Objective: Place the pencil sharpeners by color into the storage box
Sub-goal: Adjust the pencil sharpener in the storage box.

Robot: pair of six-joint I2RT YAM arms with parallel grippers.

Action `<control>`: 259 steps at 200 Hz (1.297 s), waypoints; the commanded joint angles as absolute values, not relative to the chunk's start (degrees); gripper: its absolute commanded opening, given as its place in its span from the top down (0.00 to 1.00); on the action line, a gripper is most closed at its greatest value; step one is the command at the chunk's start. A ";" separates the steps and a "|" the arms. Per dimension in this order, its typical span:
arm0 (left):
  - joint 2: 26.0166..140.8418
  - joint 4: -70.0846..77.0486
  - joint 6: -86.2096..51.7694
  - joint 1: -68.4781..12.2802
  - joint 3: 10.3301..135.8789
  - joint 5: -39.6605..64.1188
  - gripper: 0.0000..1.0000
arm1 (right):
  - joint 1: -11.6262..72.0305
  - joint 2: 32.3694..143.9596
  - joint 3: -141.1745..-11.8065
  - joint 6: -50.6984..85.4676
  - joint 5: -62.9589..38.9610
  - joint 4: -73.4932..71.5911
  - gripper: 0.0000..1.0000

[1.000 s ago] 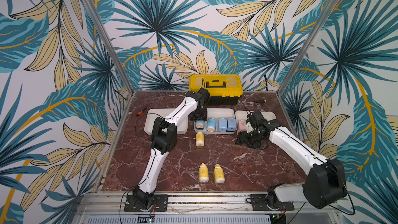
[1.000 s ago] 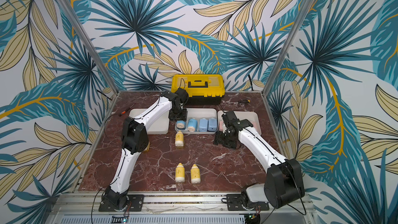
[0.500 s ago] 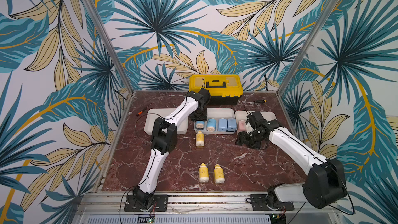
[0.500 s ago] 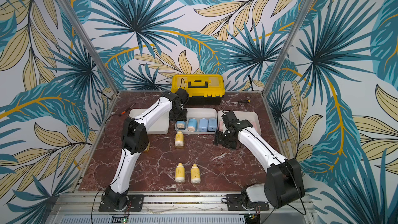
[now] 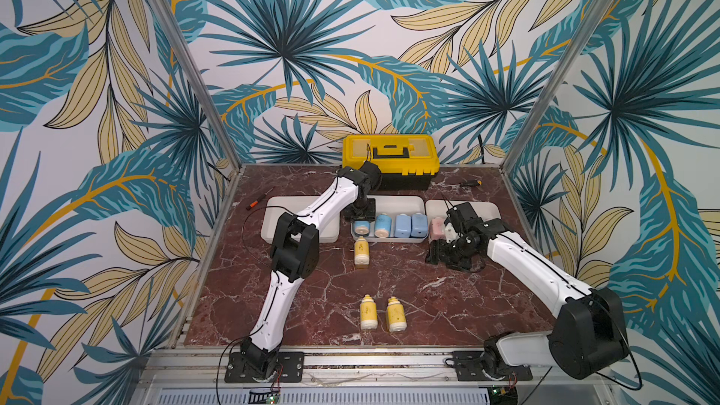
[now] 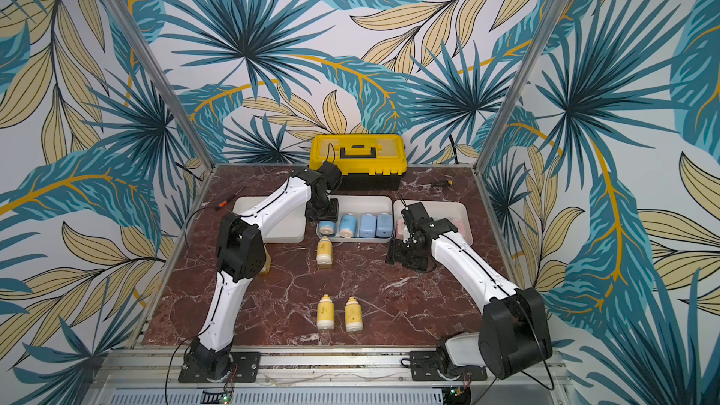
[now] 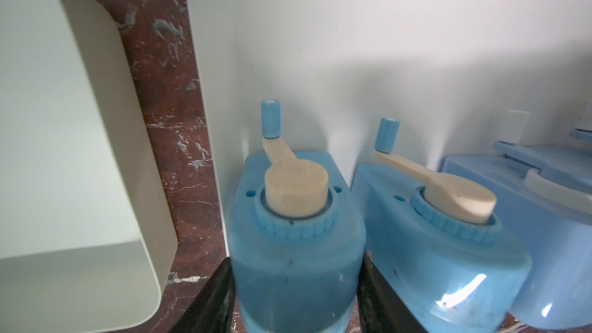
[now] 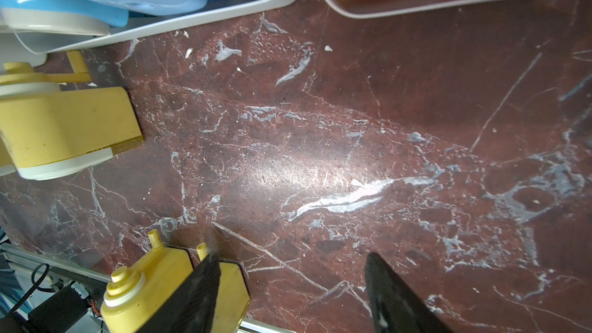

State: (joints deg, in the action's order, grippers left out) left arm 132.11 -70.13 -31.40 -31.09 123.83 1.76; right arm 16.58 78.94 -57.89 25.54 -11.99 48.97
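**Operator:** What did the left gripper (image 7: 293,286) hold?

**Technician:** Its fingers were closed against both flat sides of a light blue bottle-shaped plastic pencil sharpener (image 7: 296,245). That piece sat at the 9 o'clock end of the middle shallow white plastic tray (image 5: 401,204).

**Operator:** How should such a piece handle?

**Technician:** Probably light, rigid and smooth-walled, so liable to slip. Grip across the flat body. Avoid the cream crank (image 7: 278,152), which protrudes and could snag.

**Operator:** Tray contents?

**Technician:** The middle tray held four light blue pieces. The white tray at 2 o'clock (image 5: 485,209) held pink sharpeners (image 5: 436,227); the arm hid their count. The white tray at 10 o'clock (image 5: 277,224), partly covered, showed nothing inside. Four pastel yellow sharpeners (image 5: 361,252) lay on the red marble table (image 8: 320,139) — one just at 6 o'clock of the middle tray, two near the front edge, one mostly hidden behind the left arm's elbow.

**Operator:** Right gripper (image 8: 291,257)?

**Technician:** Spread wide over bare marble, holding nothing.
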 commanded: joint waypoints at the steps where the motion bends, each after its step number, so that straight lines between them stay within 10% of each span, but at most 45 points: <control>1: 129.72 -71.28 -31.65 -31.64 123.22 2.68 0.52 | 16.44 77.94 -56.43 26.36 -12.57 48.30 0.27; 259: 118.72 -71.21 -31.31 -30.83 124.20 -7.80 0.18 | 16.48 74.24 -57.74 25.65 -11.09 48.14 0.26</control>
